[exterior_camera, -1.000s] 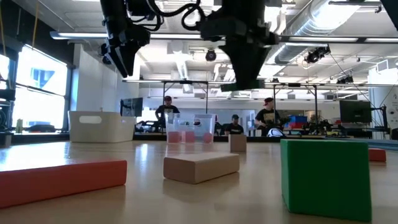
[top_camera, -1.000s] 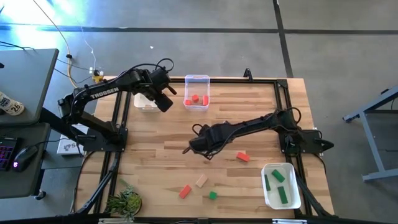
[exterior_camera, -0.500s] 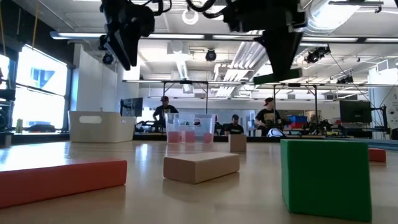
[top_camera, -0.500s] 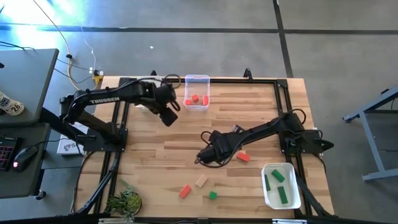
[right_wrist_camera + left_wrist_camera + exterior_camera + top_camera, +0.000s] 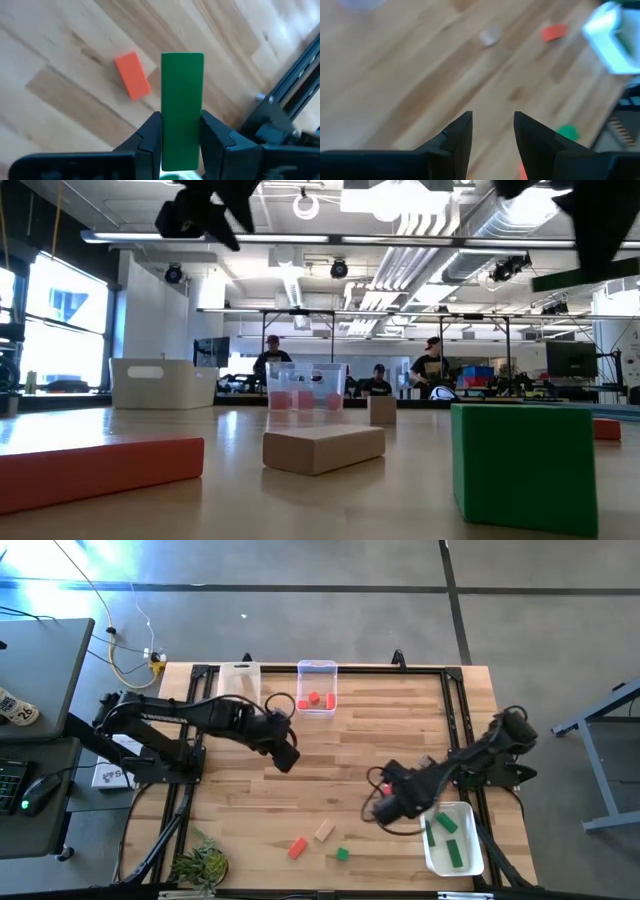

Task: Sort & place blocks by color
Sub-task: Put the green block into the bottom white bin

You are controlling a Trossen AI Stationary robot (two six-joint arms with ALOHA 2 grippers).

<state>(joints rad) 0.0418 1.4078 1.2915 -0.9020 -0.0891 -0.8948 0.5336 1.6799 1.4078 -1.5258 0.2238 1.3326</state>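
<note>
My right gripper (image 5: 383, 808) hovers over the table's near right part, just left of the white tub (image 5: 432, 852) that holds green blocks (image 5: 455, 852). It is shut on a green bar (image 5: 182, 85). A red block (image 5: 132, 75) lies on the table below it. My left gripper (image 5: 286, 756) hangs open over the table's middle, holding nothing. Near the near edge lie a red bar (image 5: 297, 847), a light wood block (image 5: 323, 831) and a green cube (image 5: 342, 854). A clear tub (image 5: 316, 668) at the far edge holds red blocks (image 5: 314, 699). My right gripper pinches the green bar between its two fingers (image 5: 150, 135), one on each long side at its near end (image 5: 182, 145). The bar runs crosswise to the fingers. It is lifted clear of the table and looks nearly level in the low view (image 5: 590, 280).
A white tub (image 5: 238, 680) stands at the far edge left of the clear one. A potted plant (image 5: 200, 865) sits at the near left corner. A black frame (image 5: 460, 690) rims the table. Bare wood lies between the two grippers. People stand in the room beyond.
My right gripper has carried the green bar from the table's middle toward the right and near edges, up to the white tub of green blocks. My left gripper has moved from the far-left tubs toward the table's middle.
</note>
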